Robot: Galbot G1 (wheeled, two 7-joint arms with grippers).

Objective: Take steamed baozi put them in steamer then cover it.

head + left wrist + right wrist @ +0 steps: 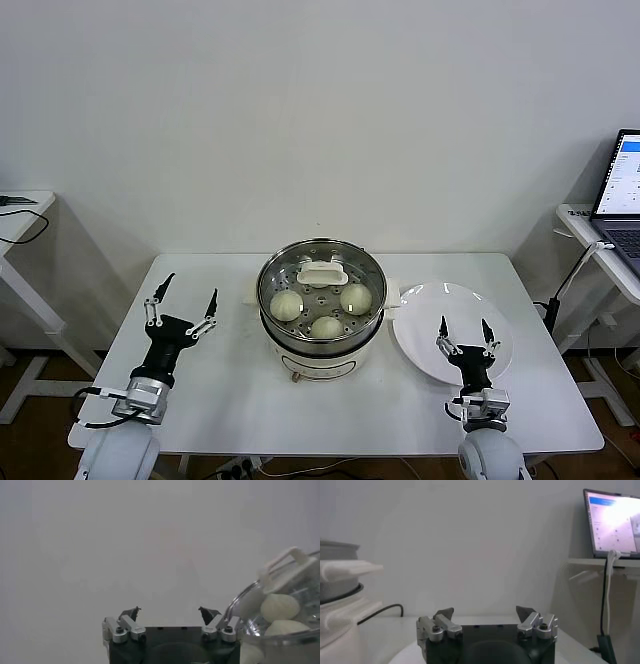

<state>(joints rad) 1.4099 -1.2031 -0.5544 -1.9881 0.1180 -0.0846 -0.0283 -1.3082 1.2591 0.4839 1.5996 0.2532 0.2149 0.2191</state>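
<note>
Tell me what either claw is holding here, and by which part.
Nothing is held. The left claw is open over the table left of the steamer; the right claw is open above the white plate. The cover sits on the steamer.

Soft, even indoor light fills the room, bright on the white wall and table (230,390). Shadows are faint, a pale one lying under the steamer (321,300). Its steel rim and glass cover (322,283) catch mild reflections. The left wrist view looks hazy and washed out. The laptop (614,522) screen glares, blown out.
</note>
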